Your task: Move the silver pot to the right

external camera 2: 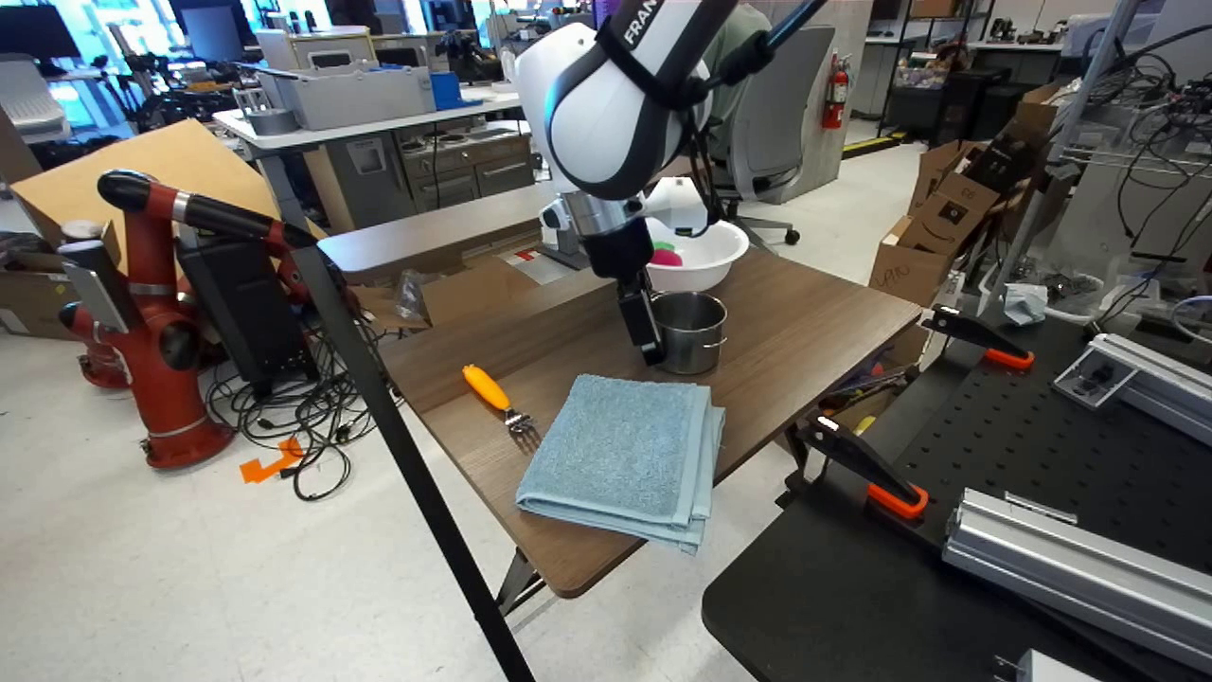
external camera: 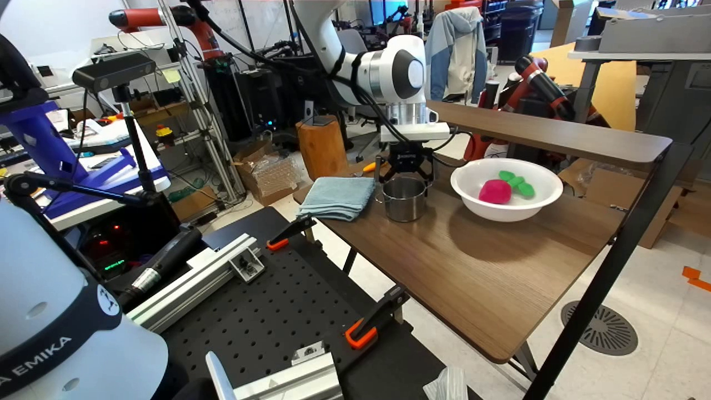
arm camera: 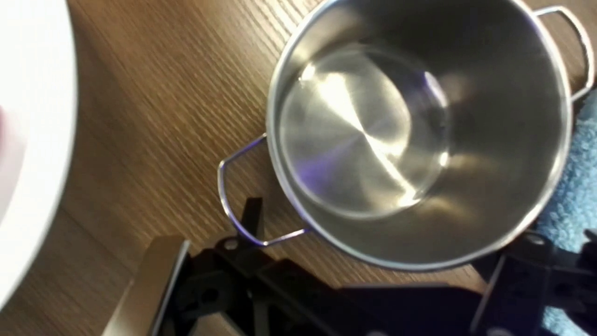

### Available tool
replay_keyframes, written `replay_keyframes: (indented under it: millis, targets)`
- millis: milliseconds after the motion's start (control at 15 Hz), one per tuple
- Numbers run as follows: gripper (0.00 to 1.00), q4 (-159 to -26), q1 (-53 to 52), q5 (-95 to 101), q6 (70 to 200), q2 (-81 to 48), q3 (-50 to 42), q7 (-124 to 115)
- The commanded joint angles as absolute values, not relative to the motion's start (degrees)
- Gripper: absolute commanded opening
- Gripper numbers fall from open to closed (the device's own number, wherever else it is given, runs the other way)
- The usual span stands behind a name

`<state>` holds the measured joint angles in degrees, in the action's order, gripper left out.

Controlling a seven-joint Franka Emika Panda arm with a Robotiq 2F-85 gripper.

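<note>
The silver pot (external camera: 404,203) stands upright on the brown table, between the blue towel and the white bowl. It is also in an exterior view (external camera 2: 693,333) and fills much of the wrist view (arm camera: 364,140), empty inside, with a wire handle on each side. My gripper (external camera: 405,179) points down at the pot with its fingers spread wide. In the wrist view the gripper (arm camera: 380,254) has one dark finger showing through the left handle loop, lower than the wire. The other finger is partly hidden by the pot's rim. In an exterior view a finger (external camera 2: 642,327) is close beside the pot.
The white bowl (external camera: 508,208) with pink and green contents stands near the pot. A folded blue towel (external camera 2: 625,455) lies on the pot's other side. A fork with an orange handle (external camera 2: 486,386) lies by the towel. A raised shelf (external camera: 555,133) runs along the table (external camera: 472,294).
</note>
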<state>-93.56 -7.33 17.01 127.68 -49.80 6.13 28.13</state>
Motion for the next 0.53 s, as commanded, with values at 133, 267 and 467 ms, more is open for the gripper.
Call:
replay_keyframes:
  millis: [133,267,467]
  targets:
    - [1.00,-100.2,-5.8,19.9,132.8,-46.2,5.3,28.4]
    - [1.00,-102.5,-5.2,20.7,134.6,-45.2,4.8,28.2]
    - [1.00,-105.5,-4.4,21.2,137.0,-43.8,4.1,27.9]
